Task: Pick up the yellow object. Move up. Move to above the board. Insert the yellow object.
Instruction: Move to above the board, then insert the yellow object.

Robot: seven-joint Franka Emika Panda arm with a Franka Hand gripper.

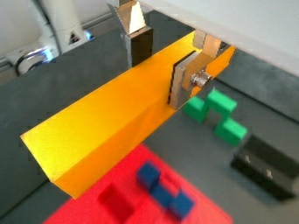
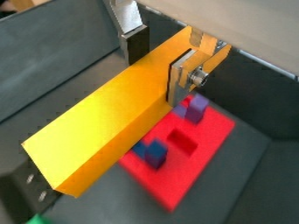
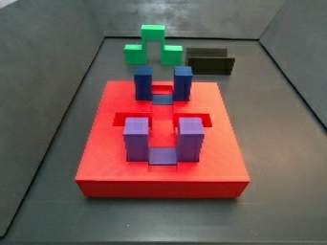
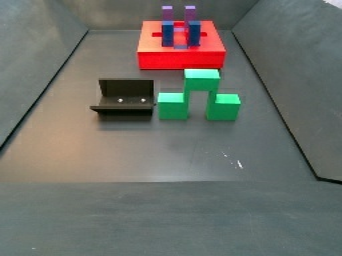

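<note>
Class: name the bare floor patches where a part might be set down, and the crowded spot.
Free: the floor in front of the green stepped block and fixture. Crowded: the board with its blue blocks and purple blocks. The gripper holds the yellow object above.

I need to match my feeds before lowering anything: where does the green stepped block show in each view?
Wrist view: green stepped block beyond the gripper, which holds the yellow object.
Wrist view: not clearly visible.
Side view: behind the board, at.
Side view: mid-floor at.
Shared landmark: the board.
</note>
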